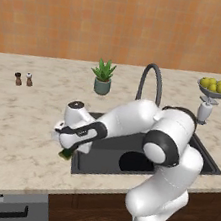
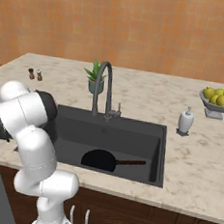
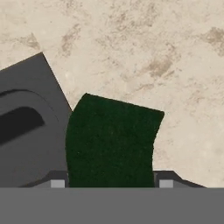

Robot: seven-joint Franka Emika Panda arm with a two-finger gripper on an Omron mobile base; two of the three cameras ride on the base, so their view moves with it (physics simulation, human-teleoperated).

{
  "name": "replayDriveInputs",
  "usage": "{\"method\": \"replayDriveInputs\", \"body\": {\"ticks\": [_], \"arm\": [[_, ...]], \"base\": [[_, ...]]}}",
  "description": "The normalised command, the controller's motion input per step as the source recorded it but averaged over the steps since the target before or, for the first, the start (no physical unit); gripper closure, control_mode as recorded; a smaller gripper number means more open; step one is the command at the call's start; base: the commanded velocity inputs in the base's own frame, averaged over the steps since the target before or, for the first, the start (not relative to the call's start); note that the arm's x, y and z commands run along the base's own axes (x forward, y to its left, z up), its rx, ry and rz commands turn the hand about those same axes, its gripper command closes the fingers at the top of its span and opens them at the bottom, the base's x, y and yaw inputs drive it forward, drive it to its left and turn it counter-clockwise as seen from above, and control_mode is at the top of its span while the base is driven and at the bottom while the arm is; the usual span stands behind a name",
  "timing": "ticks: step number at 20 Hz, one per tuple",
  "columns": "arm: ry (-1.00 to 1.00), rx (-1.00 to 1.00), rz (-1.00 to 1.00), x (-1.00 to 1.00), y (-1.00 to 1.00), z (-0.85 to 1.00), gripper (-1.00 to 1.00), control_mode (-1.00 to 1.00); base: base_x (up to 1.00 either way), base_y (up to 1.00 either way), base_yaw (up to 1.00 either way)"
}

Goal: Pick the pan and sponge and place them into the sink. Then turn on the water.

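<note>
The green sponge [image 3: 111,140] is held just above the marble counter at the left edge of the sink [image 3: 26,131]; it peeks out below the hand [image 1: 66,154]. My gripper [image 3: 111,183] [image 1: 68,149] is down over it, and the fingertips [image 3: 166,183] stand tight against its two sides. The black pan [image 2: 99,160] [image 1: 134,162] rests on the floor of the dark sink [image 2: 131,130], its handle pointing right. The arched tap [image 2: 103,84] [image 1: 150,81] stands behind the basin, and no water runs from it.
A potted plant [image 1: 103,76] stands behind the sink. A soap dispenser [image 2: 186,121] and a bowl of lemons [image 2: 219,101] are to its right. Two small shakers [image 1: 24,79] are at the far left. The counter's front edge runs close to the sponge.
</note>
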Motion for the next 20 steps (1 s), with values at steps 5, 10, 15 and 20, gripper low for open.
{"method": "replayDriveInputs", "body": {"ticks": [5,10,15,20], "arm": [[-0.08,0.00,0.00,0.24,-0.94,0.31,1.00,-1.00],[-0.07,-0.09,0.00,0.29,-0.70,-0.06,1.00,-1.00],[-0.04,-0.25,0.00,0.27,-0.31,-0.44,1.00,-1.00],[0.00,-0.18,0.00,0.27,-0.21,-0.48,1.00,-1.00]], "base": [[0.00,0.00,0.00],[0.00,0.00,0.00],[0.00,0.00,0.00],[0.00,0.00,0.00]]}}
